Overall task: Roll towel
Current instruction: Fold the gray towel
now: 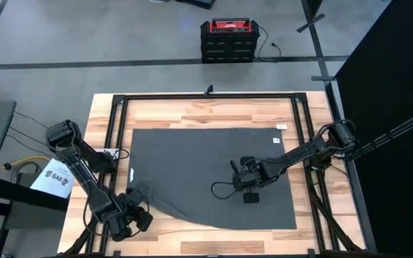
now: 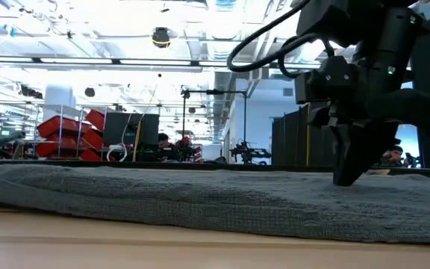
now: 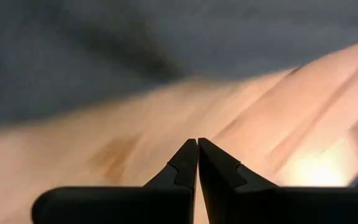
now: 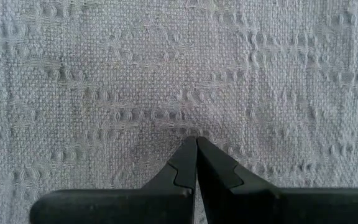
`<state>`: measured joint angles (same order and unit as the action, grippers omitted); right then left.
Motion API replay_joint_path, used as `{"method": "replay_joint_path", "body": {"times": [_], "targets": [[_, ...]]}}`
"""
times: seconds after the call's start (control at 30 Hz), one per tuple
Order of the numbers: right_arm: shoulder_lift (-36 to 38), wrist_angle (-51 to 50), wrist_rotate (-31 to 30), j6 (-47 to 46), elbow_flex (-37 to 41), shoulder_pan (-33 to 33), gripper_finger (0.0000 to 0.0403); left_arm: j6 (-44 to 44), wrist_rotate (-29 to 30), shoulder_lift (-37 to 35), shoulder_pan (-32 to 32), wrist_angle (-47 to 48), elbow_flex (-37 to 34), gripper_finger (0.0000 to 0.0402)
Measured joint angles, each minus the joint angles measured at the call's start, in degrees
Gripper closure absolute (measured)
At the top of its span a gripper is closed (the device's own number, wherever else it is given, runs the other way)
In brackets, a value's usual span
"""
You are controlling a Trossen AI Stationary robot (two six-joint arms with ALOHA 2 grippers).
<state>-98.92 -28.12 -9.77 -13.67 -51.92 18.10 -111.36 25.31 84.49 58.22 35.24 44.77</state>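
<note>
The dark grey towel (image 1: 214, 175) lies spread flat on the wooden table (image 1: 192, 115), with a small white tag (image 1: 277, 140) near its far right corner. Its near left edge (image 1: 171, 209) runs slantwise, and bare wood shows there. My right gripper (image 1: 250, 195) stands shut on the towel's right half; in the low view its fingers (image 2: 347, 173) point down onto the cloth (image 2: 200, 198). My left gripper (image 1: 136, 218) is shut over bare wood (image 3: 166, 143) at the near left, just off the towel's slanting edge, with nothing between its fingers. My right gripper touches the towel with the tips of its shut fingers (image 4: 194, 163), on the flat cloth (image 4: 194, 127) right of the towel's middle. The fingers come from above, pointing down. The towel lies flat on the table under them, one layer as far as shows.
Black frame rails (image 1: 117, 132) run along the table's left, far and right sides. A red and black box (image 1: 228, 39) stands on the floor beyond the far edge. A white sheet (image 1: 52, 178) lies off the table's left side. Bare wood shows along the near edge (image 1: 192, 244).
</note>
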Motion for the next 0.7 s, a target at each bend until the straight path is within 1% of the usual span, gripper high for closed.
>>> {"method": "replay_joint_path", "body": {"times": [0.1,0.13,0.17,0.3,0.4,0.47,0.57,0.63,0.7], "targets": [[0.1,0.6,0.1,0.1,0.0,-0.8,0.0403,8.2,8.3,0.0,-3.7,-0.1,1.1,0.0402],[0.1,0.9,0.1,0.1,0.0,-1.2,0.0403,10.4,9.6,0.0,-5.4,-0.3,1.2,0.0402],[0.1,1.2,0.1,0.1,0.0,-1.5,0.0403,12.6,9.2,0.0,-7.6,-0.8,1.2,0.0402],[0.1,1.7,0.0,0.1,0.0,-1.9,0.0403,22.5,-0.6,1.8,-16.9,-0.6,1.1,0.0402],[0.1,1.4,-0.4,0.0,-0.1,-1.5,0.0403,26.7,-8.7,3.3,-20.7,-0.8,1.1,0.0402],[0.1,0.8,-0.6,-0.5,-0.1,-1.2,0.0403,27.4,-13.4,3.8,-20.9,-0.8,1.1,0.0402],[0.2,-0.6,-0.7,-1.3,-0.2,-1.1,0.0403,26.1,-18.7,3.8,-18.4,-1.6,1.6,0.0402],[0.2,-1.3,-0.7,-1.5,-0.2,-1.1,0.0403,23.6,-20.4,3.8,-15.7,-2.2,2.9,0.0402],[0.2,-1.8,-0.8,-2.6,-0.2,-1.1,0.0403,19.6,-20.6,3.8,-12.4,-2.4,4.4,0.0402]]}}
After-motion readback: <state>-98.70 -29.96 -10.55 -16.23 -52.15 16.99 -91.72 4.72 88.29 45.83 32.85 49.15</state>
